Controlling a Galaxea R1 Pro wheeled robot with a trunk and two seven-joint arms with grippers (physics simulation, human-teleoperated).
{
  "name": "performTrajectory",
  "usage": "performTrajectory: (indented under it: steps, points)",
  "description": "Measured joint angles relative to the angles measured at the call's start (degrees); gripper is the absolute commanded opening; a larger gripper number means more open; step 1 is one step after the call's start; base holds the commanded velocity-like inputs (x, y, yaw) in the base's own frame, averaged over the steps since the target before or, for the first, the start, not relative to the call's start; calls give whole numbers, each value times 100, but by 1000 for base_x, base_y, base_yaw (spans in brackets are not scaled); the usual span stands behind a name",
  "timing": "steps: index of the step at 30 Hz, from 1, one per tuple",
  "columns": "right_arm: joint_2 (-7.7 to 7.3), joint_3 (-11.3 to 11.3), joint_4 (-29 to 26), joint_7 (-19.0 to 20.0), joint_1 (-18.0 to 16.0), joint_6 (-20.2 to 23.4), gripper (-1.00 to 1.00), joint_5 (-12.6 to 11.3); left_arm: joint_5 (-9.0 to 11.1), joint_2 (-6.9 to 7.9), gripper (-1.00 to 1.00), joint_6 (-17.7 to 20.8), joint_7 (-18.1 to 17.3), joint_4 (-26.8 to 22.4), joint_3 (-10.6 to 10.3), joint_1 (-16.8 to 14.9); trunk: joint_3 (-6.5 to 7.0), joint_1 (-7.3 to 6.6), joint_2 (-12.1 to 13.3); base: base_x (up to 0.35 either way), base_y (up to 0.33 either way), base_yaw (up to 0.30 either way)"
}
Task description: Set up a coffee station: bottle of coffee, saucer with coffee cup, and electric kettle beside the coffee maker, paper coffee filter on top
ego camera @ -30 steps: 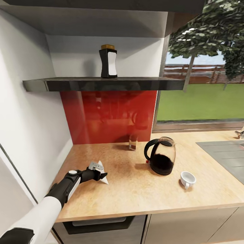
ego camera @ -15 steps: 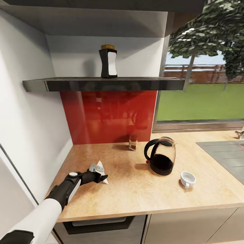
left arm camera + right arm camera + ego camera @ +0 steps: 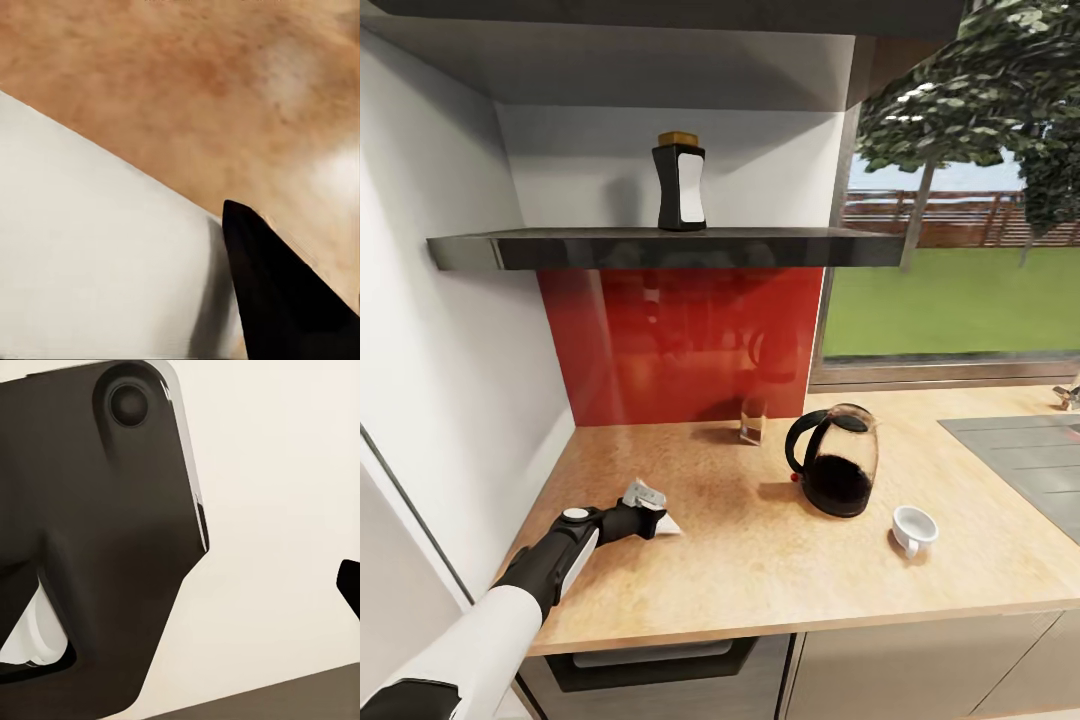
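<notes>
- From the head camera, the left pincer [image 3: 652,512] has closed in since a moment ago at about the same height; the paper coffee filter [image 3: 666,525] has shifted between its fingers.
- Left wrist: one dark finger [image 3: 289,300] beside white paper; grip uncertain.
- Right wrist: right pincer's state unclear.

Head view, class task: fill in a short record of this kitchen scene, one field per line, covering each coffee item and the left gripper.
bottle of coffee: upright on the shelf
electric kettle: upright on the countertop, handle toward the wall side
coffee cup: on the countertop, right of the kettle
paper coffee filter: at the left gripper's tips, low on the countertop
left gripper: at the filter; grip unclear
</notes>
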Motion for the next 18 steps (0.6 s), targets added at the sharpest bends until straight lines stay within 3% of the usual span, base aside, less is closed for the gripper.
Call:
performTrajectory:
  steps: [18]
  points:
    - [0, 0, 0, 0, 0, 0, 100, 0, -41, 2, -100, -13, 3, -21, -6, 1, 0, 0, 1, 0, 0, 0]
